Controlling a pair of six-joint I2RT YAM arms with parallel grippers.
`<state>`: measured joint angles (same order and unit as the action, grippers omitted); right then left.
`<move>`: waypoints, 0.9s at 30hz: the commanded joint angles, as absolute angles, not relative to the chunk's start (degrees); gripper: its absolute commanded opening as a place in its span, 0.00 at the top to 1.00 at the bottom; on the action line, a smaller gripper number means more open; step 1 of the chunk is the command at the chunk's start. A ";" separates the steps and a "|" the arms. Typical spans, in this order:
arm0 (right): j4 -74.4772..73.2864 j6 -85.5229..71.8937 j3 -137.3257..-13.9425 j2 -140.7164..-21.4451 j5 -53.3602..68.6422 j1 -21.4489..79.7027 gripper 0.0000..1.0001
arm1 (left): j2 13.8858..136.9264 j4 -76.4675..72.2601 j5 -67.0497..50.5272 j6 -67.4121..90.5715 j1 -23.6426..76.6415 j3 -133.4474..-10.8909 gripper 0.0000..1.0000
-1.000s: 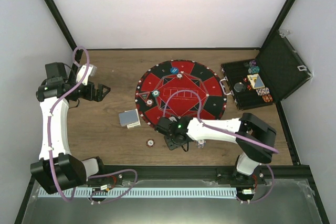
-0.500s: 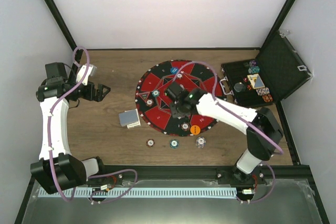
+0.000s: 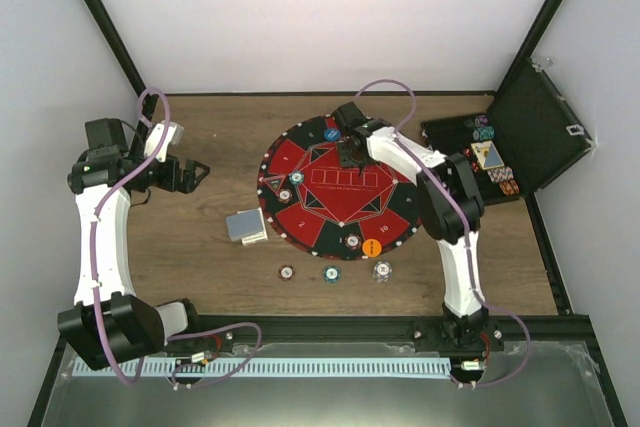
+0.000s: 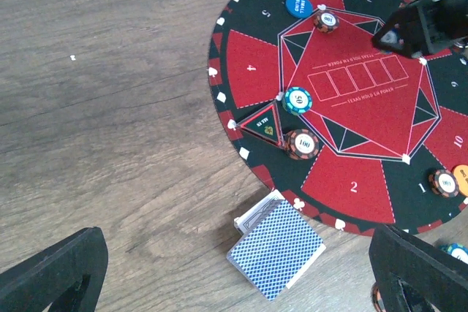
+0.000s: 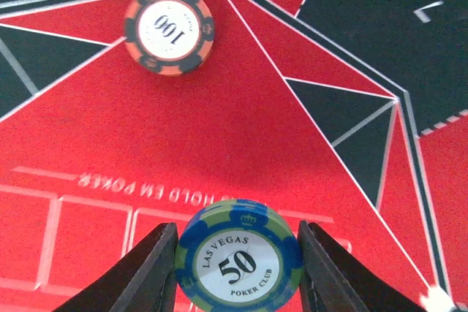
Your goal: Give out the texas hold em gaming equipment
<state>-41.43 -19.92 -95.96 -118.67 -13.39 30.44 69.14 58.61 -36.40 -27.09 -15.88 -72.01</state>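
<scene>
Though cropped below, right end effector (image 5: 238, 250) clamped on blue 50 chip (image 5: 239, 262); left end effector (image 4: 234, 272) splayed.

A: What does the blue-and-green round chip (image 5: 238, 261) say?
B: "LAS VEGAS 50 POKER CLUB". The orange-and-black round chip (image 5: 169, 30) beyond it reads "100".
A: And the round red-and-black felt mat (image 4: 344, 137)?
B: "TEXAS HOLD EM POKER" by its row of boxes. Its segments carry "2", "9" and "10". A teal round chip (image 4: 297, 99) on it shows "50".
</scene>
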 commanded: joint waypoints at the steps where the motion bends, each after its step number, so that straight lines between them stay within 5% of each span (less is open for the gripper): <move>1: -41.72 -17.77 -102.84 -124.64 -11.69 28.21 0.75 | 69.32 59.06 -37.16 -27.38 -16.18 -74.00 0.00; 23: -44.85 -17.85 -122.53 -140.81 -12.08 22.34 0.75 | 70.44 58.58 -36.55 -27.93 -16.18 -73.39 0.00; 27: -45.57 -17.65 -123.70 -143.43 -11.93 22.25 0.67 | 70.59 58.56 -36.69 -27.84 -16.17 -73.30 0.00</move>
<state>-44.31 -18.00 -120.95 -140.90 -11.77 23.14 70.32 58.67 -36.10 -27.16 -15.88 -72.64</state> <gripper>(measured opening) 0.427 0.999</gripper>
